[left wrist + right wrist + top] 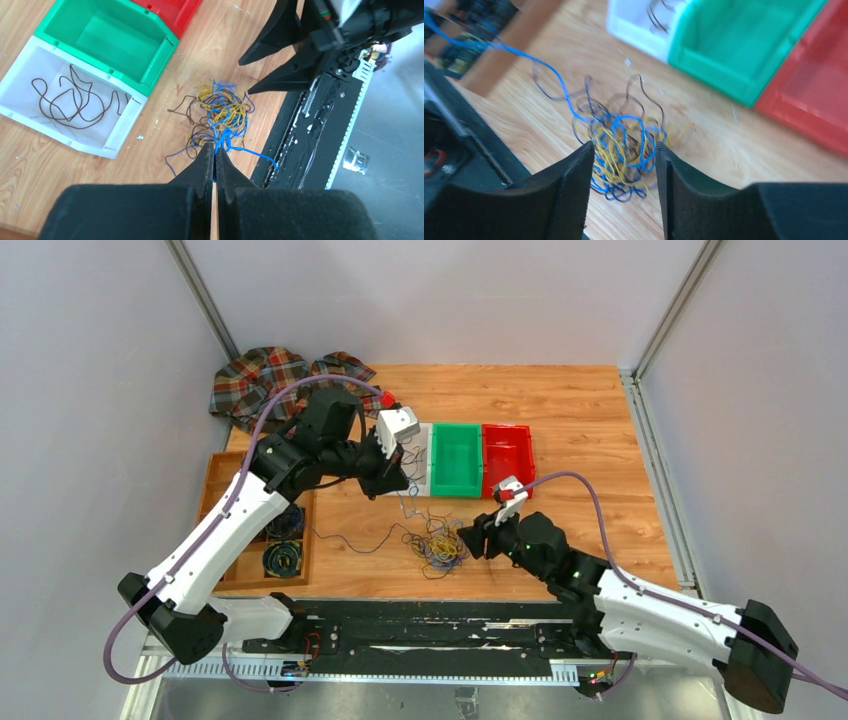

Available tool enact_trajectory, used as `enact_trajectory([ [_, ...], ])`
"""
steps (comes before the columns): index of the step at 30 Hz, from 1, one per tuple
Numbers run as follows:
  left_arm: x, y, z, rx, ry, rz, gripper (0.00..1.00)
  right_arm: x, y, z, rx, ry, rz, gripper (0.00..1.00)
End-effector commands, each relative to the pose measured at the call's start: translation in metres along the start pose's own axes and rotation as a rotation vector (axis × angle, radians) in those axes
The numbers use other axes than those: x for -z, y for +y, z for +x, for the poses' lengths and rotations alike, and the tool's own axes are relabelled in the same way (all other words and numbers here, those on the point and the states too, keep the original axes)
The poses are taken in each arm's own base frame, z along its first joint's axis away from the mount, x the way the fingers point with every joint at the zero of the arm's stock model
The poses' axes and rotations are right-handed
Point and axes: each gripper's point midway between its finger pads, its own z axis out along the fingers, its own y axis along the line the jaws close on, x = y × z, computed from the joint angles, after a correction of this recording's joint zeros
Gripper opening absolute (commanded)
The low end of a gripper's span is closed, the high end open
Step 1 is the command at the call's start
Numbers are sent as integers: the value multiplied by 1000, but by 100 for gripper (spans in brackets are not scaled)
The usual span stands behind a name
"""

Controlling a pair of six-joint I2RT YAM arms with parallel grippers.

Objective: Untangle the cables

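The cables (440,548) lie as a knot of thin blue, yellow and dark brown wires on the wooden table (580,410). Seen from the left wrist, my left gripper (216,150) is shut on a blue cable that rises out of the tangle (222,112). In the right wrist view my right gripper (624,147) stands open, with the tangle (624,132) just beyond its fingertips. A blue strand (544,67) runs slack up to the left. One brown cable (70,102) lies alone in the white bin (30,65).
A green bin (456,428) and a red bin (507,430) stand side by side behind the tangle. A wooden tray (215,475) with black coiled bundles (283,558) sits at the left. A plaid cloth (270,375) lies at the back left. The black base plate (430,625) borders the near edge.
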Motion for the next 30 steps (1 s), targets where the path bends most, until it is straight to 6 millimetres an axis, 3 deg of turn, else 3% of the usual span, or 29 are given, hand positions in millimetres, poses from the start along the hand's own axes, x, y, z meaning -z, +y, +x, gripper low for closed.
enact_trajectory([
  [1, 11, -13, -13, 1, -30, 48, 1, 9, 37, -65, 86, -140, -122, 58],
  [3, 14, -17, -21, 1, -49, 60, 1, 5, 56, -77, 115, -151, -191, 67],
  [7, 21, -25, -37, -4, -87, 83, 1, -8, 92, -87, 201, -160, -293, 69],
  [11, 33, -33, -53, -17, -129, 102, 1, -28, 105, -90, 241, -168, -284, 70],
  [16, 52, -43, -72, -39, -174, 111, 1, -54, 86, -72, 239, -125, -167, 60],
  [22, 89, -55, -123, -126, -314, 93, 1, -64, 59, -23, 160, -44, -92, 43],
  [30, 128, -64, -186, -186, -473, 68, 1, -67, 37, 42, 88, 87, -44, 39],
])
